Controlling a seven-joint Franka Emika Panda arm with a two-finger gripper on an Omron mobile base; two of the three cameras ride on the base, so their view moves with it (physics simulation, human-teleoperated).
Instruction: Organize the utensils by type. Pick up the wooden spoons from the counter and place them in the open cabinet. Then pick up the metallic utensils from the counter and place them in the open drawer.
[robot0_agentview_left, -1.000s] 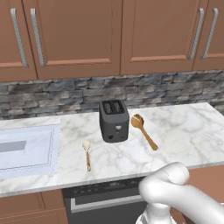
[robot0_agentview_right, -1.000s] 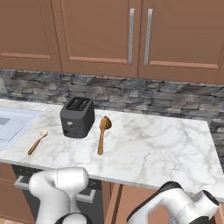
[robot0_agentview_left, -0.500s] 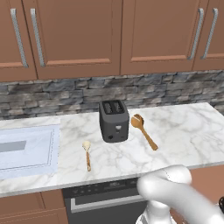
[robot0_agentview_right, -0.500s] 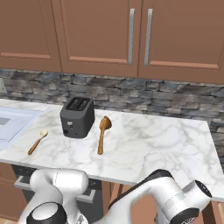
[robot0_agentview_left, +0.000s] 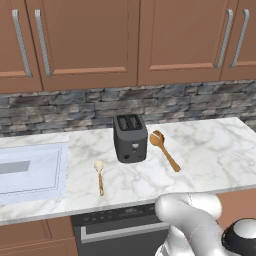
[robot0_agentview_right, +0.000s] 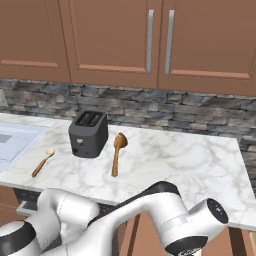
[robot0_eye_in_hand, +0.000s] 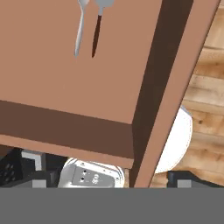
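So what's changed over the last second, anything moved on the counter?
Only the arm: in the right base view its elbow has swung up and leftward in front of the counter. Nothing was grasped or released. The golden-brown spoon, the pale-bowled spoon and the toaster stayed put. In the hand view, two metal utensils lie in the open drawer.

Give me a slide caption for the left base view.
Black two-slot toaster on white marble counter, flanked by a golden-brown wooden spoon and a shorter pale-bowled spoon.

On the counter (robot0_agentview_left: 210, 145), two wooden spoons (robot0_agentview_left: 165, 150) (robot0_agentview_left: 99, 176) flank the toaster (robot0_agentview_left: 130, 138).
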